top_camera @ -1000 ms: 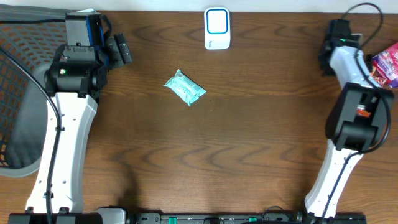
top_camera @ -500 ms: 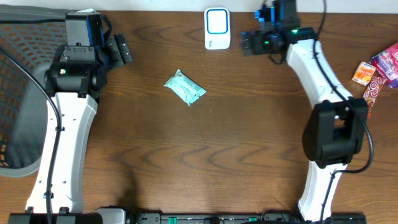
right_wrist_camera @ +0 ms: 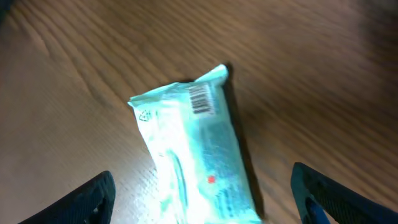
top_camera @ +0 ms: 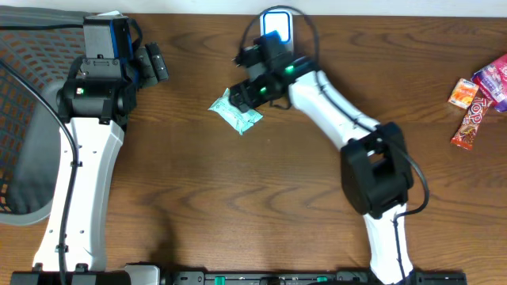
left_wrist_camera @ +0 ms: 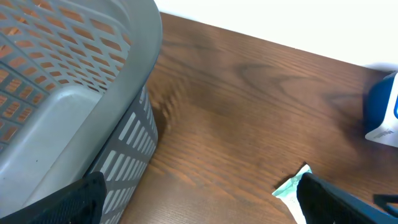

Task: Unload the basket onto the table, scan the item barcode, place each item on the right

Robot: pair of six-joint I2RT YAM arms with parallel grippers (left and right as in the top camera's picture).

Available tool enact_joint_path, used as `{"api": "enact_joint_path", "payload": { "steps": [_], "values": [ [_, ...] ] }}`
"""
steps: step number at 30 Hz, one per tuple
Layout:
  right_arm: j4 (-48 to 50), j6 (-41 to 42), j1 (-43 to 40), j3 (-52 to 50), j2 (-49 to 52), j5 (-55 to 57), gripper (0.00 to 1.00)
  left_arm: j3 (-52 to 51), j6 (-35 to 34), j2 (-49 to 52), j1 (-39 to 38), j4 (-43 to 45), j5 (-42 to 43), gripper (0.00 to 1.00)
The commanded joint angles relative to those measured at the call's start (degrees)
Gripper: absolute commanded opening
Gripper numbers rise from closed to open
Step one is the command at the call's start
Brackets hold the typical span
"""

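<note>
**Overhead, scene:** A teal packet [top_camera: 235, 112] lies flat on the wooden tabletop [top_camera: 238, 206], left of centre. The white-and-blue scanner [top_camera: 279, 22] stands at the far edge, near it.

**Overhead, right arm:** It reaches across from the right side. The right claw [top_camera: 245, 91] is poised over the packet's far end, and contact cannot be told from above.

**Overhead, left arm:** It is parked beside the grey basket [top_camera: 24, 119], with the left claw [top_camera: 154, 63] well apart from the packet.

**Overhead, bystanders:** Bright snack wrappers [top_camera: 475, 99] sit at the right edge, well apart from the action.

**Left wrist, claw:** It is spread wide and holds nothing. The basket wall fills the left of the view, and a corner of the packet and the scanner's side show at right.

**Right wrist, claw:** It is spread, with its fingers [right_wrist_camera: 93, 199] flanking the packet and apart from it. Nothing is pinched.

**Right wrist, item:** The packet lies on the diagonal between the fingers. Its barcode [right_wrist_camera: 204, 99] faces up near the far end.

**Step in hand:** This looks like the pickup before the scan, and the task appears barely begun.

**Doing it well:**
- Come straight down and close across the packet's narrow width, at mid-body or the near end, so the barcode stays uncovered.
- The wrapper looks soft and likely to crumple, so a gentle squeeze should keep the code flat and readable.
- Once it is lifted, the printed face needs turning toward the scanner.
</note>
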Motion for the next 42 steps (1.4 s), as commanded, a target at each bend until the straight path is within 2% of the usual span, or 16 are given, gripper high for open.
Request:
{"api": "enact_joint_path", "payload": {
  "steps": [1,4,12,19,27,29,31,36,42],
  "values": [
    [-0.4,-1.1,3.7,0.1,0.1,13.7,0.84,0.1,-0.7,0.4,0.3,-0.2,-0.7,0.98],
    [-0.4,-1.1,6.3,0.0,0.3,19.0,0.77,0.1,-0.7,0.4,0.3,-0.2,-0.7,0.98],
    [-0.3,-2.8,9.6,0.0,4.1,21.6,0.78,0.1,-0.7,0.4,0.3,-0.2,-0.7,0.98],
    [-0.6,-2.8,10.5,0.0,6.4,21.6,0.74,0.1,-0.7,0.4,0.3,-0.2,-0.7,0.98],
    [-1.2,-2.8,10.3,0.0,6.4,26.7,0.49,0.1,-0.7,0.4,0.3,-0.2,-0.7,0.98],
    [-1.7,-2.1,10.0,0.0,6.4,26.7,0.33,0.1,-0.7,0.4,0.3,-0.2,-0.7,0.98],
    [-2.0,0.4,9.5,0.0,6.4,26.3,0.24,0.1,-0.7,0.4,0.3,-0.2,-0.7,0.98],
    [-2.3,5.7,6.4,0.2,5.5,13.0,0.22,0.1,-0.7,0.4,0.3,-0.2,-0.7,0.98],
    [-2.6,9.5,-3.8,0.2,3.8,-18.9,0.18,0.1,-0.7,0.4,0.3,-0.2,-0.7,0.98]
  ]
}}
